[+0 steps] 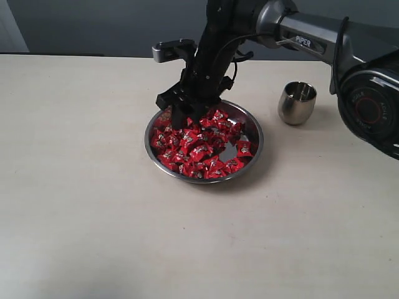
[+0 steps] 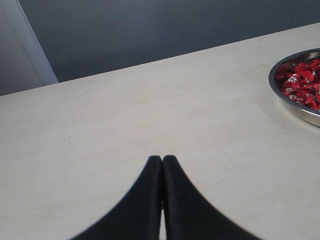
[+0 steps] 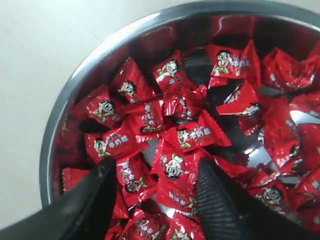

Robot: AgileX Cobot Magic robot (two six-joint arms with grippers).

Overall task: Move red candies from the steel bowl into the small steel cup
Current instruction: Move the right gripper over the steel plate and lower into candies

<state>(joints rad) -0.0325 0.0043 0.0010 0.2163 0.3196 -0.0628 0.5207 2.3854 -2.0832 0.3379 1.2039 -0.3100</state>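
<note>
The steel bowl sits mid-table, heaped with red candies. My right gripper reaches over its far left part, open, its two black fingers spread above the wrappers. In the right wrist view the candies lie between and around the fingers of the right gripper, inside the bowl's rim. The small steel cup stands upright, right of the bowl. My left gripper is shut on nothing over bare table, with the bowl and candies off at the frame edge.
The right arm stretches from the right edge over the table's far side, passing above and behind the cup. A dark wall runs behind the pale table.
</note>
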